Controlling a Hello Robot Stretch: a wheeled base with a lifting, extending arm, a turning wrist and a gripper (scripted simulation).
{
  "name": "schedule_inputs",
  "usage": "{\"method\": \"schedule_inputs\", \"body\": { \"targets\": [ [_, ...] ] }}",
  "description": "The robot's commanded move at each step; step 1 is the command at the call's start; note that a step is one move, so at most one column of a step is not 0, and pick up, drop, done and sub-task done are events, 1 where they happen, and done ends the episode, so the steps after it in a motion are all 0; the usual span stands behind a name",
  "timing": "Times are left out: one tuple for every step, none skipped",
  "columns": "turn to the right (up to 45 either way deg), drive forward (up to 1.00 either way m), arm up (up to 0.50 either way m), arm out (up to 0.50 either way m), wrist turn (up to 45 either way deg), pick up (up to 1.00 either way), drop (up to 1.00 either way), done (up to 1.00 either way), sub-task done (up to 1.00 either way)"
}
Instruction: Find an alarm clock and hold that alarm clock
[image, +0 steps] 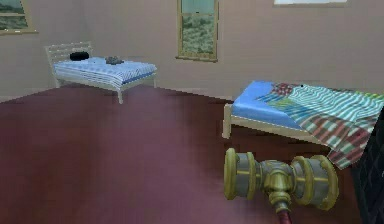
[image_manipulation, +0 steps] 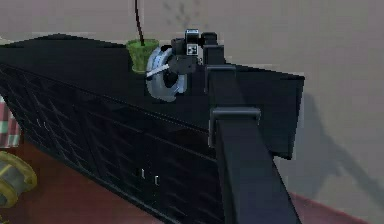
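The curved fingers of my gripper form an open ring over a black dresser in the arm side view. My arm rises from the bottom edge, and the gripper is at its far end, with its two white marker squares just to the right. I see no clock at the gripper's far end over the dresser top, and I cannot tell whether the gripper holds anything.
A green pot with a thin stem stands just left of the gripper. In the forward view are two beds, a brass mallet on the dark red floor, and a painting on the wall.
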Motion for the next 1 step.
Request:
{"method": "schedule_inputs", "body": {
  "targets": [
    [0.0,0.0,0.0,0.0,0.0,1.0,0.0,0.0,0.0]
  ]
}}
